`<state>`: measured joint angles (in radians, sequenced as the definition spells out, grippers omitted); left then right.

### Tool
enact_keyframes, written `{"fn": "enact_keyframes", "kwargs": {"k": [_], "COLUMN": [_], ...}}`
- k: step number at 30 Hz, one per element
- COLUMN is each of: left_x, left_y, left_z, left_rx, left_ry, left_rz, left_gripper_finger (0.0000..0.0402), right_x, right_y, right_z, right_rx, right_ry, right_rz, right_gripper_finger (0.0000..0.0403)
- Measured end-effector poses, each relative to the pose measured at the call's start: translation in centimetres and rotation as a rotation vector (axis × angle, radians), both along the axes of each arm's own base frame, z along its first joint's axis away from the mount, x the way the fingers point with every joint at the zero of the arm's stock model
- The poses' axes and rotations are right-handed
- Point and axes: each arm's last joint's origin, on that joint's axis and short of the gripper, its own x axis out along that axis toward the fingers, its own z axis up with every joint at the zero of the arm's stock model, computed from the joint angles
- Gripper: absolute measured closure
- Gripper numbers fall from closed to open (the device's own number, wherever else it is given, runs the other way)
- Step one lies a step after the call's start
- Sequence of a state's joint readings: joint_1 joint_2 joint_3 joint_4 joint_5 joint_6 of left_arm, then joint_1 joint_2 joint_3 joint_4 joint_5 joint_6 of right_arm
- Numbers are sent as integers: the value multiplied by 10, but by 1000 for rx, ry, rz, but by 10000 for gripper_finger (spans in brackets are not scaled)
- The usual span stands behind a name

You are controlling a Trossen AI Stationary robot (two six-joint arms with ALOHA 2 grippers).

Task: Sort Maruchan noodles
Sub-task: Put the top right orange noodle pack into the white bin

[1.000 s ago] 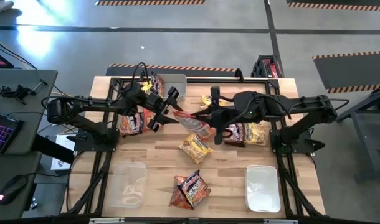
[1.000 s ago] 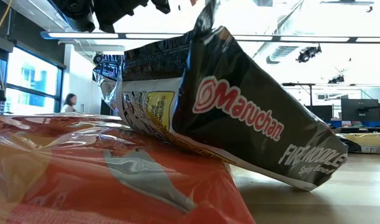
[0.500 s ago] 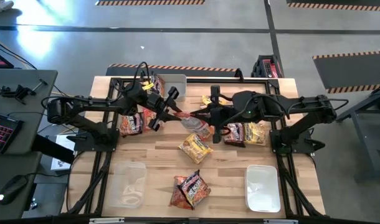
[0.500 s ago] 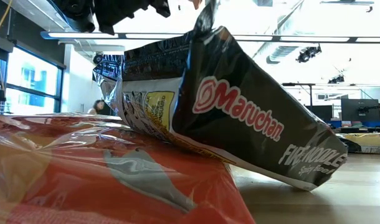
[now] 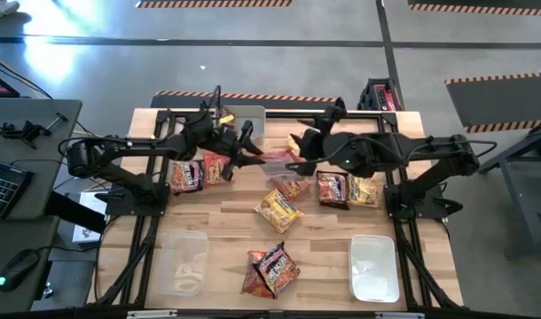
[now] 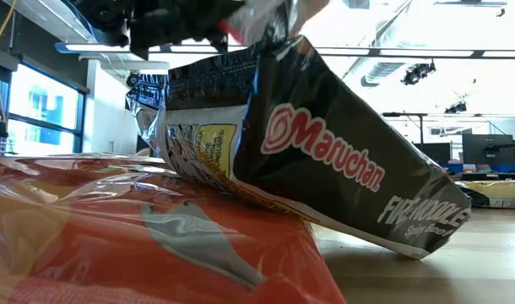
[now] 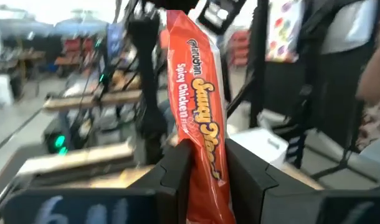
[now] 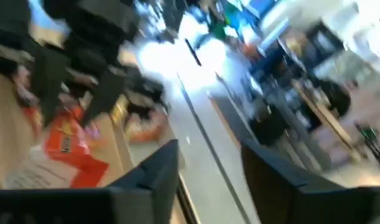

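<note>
- Left gripper (image 7: 199,168) clamped on red packet (image 7: 199,106), held upright above table's (image 5: 324,239) far-centre.
- R gripper (image 5: 297,146) near it, fingers apart w/ nothing between.
- Other packets: yellow one (image 5: 278,211) mid-table, dark one (image 6: 325,152) atop orange one (image 6: 139,245) at near edge.
- Bins (image 5: 373,266) at near corners.

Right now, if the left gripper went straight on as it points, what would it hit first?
Likely the right gripper, which is open. The left gripper, shut on a red packet, points across at it. Height is unclear.
</note>
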<state>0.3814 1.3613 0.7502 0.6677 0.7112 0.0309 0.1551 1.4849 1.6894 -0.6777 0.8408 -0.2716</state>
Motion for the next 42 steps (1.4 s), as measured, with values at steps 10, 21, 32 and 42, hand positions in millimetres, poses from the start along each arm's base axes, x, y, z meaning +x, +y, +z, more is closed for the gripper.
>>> {"fn": "enact_keyframes", "kwargs": {"k": [10, 21, 32, 42], "left_x": [-1, -2, -2, -3], "left_y": [8, 9, 9, 9], "left_z": [-23, -28, -29, -31], "left_rx": [47, 42, 43, 50], "left_ry": [209, 265, 273, 289], "left_rz": [229, 274, 273, 270], "left_gripper_finger": [326, 326, 326, 326], "right_x": [5, 44, 87, 103], "right_y": [-45, -85, -102, -106], "right_z": [-25, -68, -82, -99], "right_rx": [534, 678, 763, 802], "right_ry": [43, 238, 402, 510], "right_rz": [111, 159, 219, 182], "right_gripper_finger": [129, 127, 127, 146]}}
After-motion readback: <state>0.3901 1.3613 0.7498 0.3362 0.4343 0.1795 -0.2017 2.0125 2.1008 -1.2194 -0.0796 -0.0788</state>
